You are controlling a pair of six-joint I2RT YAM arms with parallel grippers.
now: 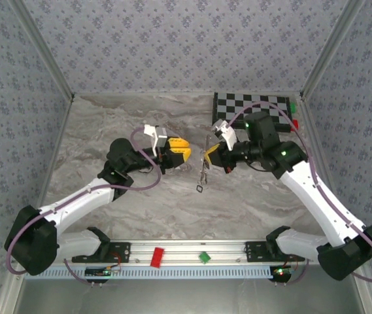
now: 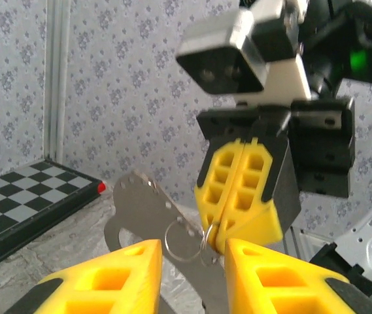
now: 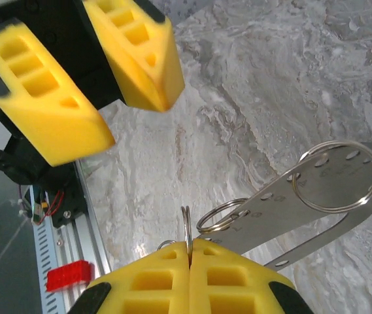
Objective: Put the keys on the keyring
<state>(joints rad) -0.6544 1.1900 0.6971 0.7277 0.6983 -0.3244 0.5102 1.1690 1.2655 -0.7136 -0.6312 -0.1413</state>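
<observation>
Closest to you, at the bottom of the right wrist view, the right tool (image 3: 189, 261) is clamped shut on the keyring (image 3: 186, 226), a thin wire loop standing on edge in its closed jaws. A second small ring (image 3: 221, 216) links it to flat metal strips (image 3: 284, 209) that carry a larger ring (image 3: 336, 175), all hanging over the tabletop (image 3: 251, 98). The left tool (image 3: 133, 121) sits upper left, its jaws narrowly apart and gripping nothing. From above, the bunch dangles mid-frame between both tools, with a checkered board (image 1: 254, 108) at upper right.
</observation>
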